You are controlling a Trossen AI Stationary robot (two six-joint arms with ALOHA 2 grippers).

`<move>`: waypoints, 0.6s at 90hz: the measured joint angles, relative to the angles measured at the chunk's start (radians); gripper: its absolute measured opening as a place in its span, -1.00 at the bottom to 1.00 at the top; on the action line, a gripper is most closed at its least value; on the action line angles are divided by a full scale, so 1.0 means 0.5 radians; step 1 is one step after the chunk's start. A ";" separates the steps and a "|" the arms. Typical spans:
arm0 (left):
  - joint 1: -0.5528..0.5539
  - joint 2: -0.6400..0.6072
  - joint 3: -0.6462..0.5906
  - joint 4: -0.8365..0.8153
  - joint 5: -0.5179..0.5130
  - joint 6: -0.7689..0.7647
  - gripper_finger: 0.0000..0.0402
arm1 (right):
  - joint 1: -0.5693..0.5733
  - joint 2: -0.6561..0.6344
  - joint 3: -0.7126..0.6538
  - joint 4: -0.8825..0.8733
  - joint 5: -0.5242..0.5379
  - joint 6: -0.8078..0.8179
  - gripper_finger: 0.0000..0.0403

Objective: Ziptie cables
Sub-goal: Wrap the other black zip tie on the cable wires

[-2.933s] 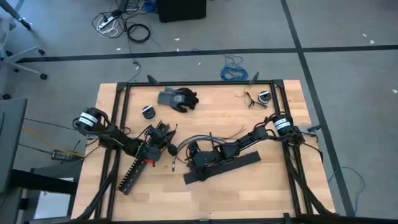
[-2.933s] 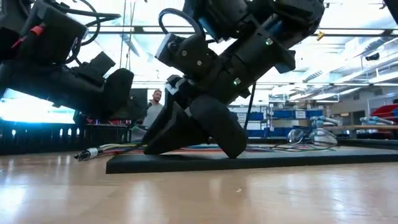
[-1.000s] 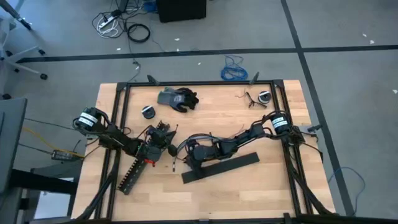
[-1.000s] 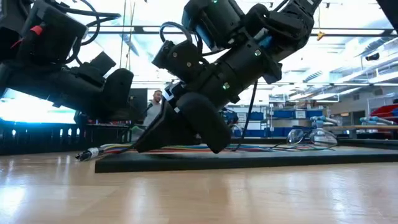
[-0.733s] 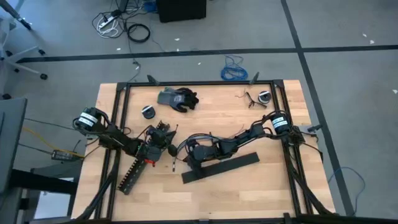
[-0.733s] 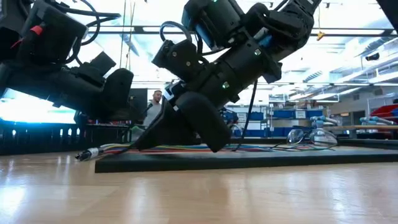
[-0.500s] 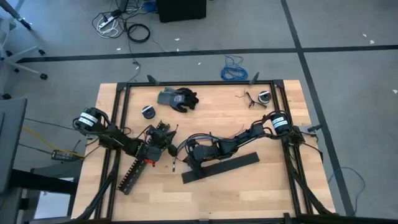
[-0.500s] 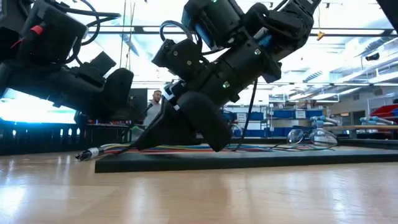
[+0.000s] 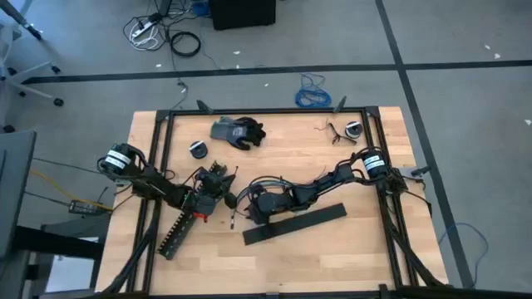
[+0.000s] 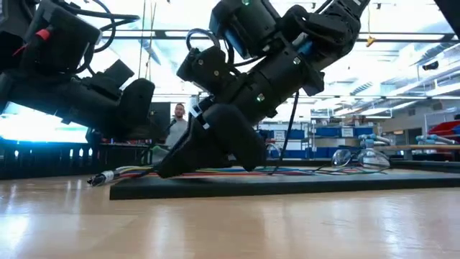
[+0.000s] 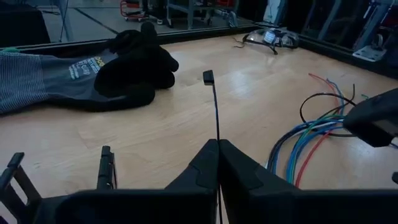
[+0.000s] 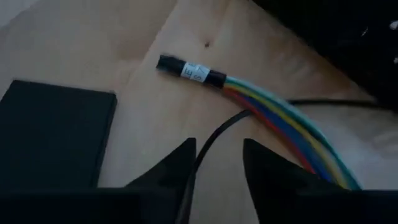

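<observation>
My left gripper has its fingers pressed together, pinching a ziptie that stands up from the tips with its little square head at the far end. It sits left of centre on the counter, over the upper end of the slotted black duct.

My right gripper is down low at mid-counter, fingers spread a little, with a thin black strand running up between them; I can't tell whether they actually touch it.

Just past those fingers lie the cables, coloured wires fanning from a black labelled sleeve, flat on the wood between my two grippers.

The flat black bar lies beside the right gripper, nearer the front edge. A grey-and-black glove sits toward the back, safety glasses at the far right corner.
</observation>
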 joint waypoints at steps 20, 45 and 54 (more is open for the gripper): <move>0.000 0.000 -0.001 0.000 0.001 0.012 -1.00 | 0.005 -0.007 0.004 -0.071 0.005 0.042 -0.28; -0.001 0.000 -0.001 0.000 0.001 0.016 -1.00 | 0.009 -0.008 0.008 -0.197 0.027 0.127 -0.32; -0.001 0.000 -0.001 0.001 0.004 0.027 -1.00 | 0.022 -0.008 0.008 -0.214 0.038 0.128 -0.32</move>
